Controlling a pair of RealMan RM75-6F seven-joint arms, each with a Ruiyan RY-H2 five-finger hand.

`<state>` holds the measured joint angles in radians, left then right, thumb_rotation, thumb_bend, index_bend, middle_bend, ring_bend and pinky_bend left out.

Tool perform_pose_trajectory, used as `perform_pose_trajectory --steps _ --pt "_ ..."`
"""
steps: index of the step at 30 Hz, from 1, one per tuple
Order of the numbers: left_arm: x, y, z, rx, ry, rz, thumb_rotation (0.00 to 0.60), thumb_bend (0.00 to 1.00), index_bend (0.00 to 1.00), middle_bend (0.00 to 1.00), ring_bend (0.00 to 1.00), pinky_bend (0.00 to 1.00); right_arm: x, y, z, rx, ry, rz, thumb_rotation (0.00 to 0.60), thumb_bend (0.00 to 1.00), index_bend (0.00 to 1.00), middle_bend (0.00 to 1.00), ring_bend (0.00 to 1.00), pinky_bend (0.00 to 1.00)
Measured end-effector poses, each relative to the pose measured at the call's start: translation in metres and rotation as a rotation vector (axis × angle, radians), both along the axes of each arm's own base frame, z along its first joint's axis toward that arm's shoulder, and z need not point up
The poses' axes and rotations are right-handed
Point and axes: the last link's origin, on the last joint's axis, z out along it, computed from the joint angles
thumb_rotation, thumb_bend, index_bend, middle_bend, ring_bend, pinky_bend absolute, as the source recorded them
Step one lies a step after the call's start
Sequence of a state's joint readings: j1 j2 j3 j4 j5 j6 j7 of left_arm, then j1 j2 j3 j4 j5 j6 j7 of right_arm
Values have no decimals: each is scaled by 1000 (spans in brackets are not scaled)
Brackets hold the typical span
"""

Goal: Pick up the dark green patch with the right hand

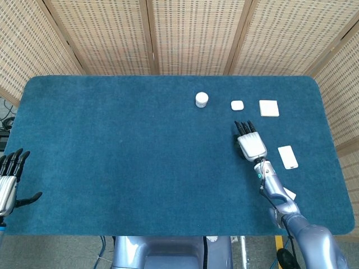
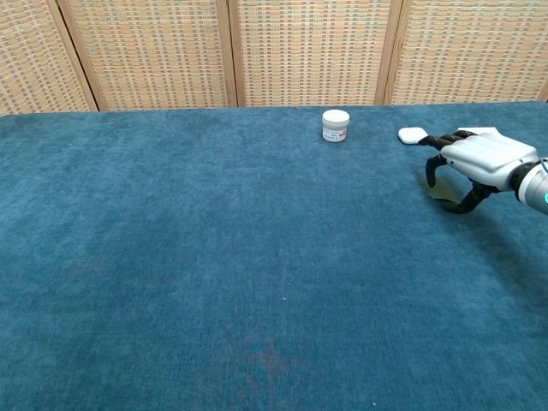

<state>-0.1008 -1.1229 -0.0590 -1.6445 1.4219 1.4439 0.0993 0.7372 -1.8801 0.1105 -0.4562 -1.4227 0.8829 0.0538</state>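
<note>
R hand (image 2: 479, 163) over dark green patch (image 2: 438, 192), fingers curled at it, grip unclear
L hand (image 1: 8, 182) spread at table's (image 1: 112, 145) 8 o'clock edge

Woven rattan screen panels (image 1: 196, 33) in wooden frames stand behind the blue-carpeted table (image 1: 112, 151).

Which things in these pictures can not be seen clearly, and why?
- Dark green patch: head view, hidden under the right robot hand; chest view, only part shows, so contact is unclear.
- Left robot hand: head view, cut by the left edge.
- White jar: label too small to read.
</note>
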Motion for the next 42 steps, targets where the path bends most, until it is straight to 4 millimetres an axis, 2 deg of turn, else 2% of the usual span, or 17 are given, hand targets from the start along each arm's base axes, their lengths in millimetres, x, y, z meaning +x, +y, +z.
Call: perform_pose_trajectory --steps 16,21,24,28,34,42 --pt "0 1 -3 -5 8 4 600 0 0 0 0 0 -4 -13 5 -30 30 -41 600 363 391 14 0 0" --pt "1 1 -4 -7 10 4 600 0 0 0 0 0 -5 -14 5 -29 28 -50 600 379 473 15 0 0" --pt "1 1 -4 -6 10 5 600 0 0 0 0 0 -5 -13 4 -22 28 -48 600 446 505 14 0 0" --pt "1 1 -4 -6 9 4 600 0 0 0 0 0 -5 -13 2 -12 23 -52 600 473 536 16 0 0" --pt "1 1 -4 -5 8 4 600 0 0 0 0 0 -4 -14 1 1 5 -61 600 567 580 19 0 0" --pt "1 1 -4 -6 8 4 600 0 0 0 0 0 -4 -14 -1 15 -3 -65 600 569 646 33 0 0"
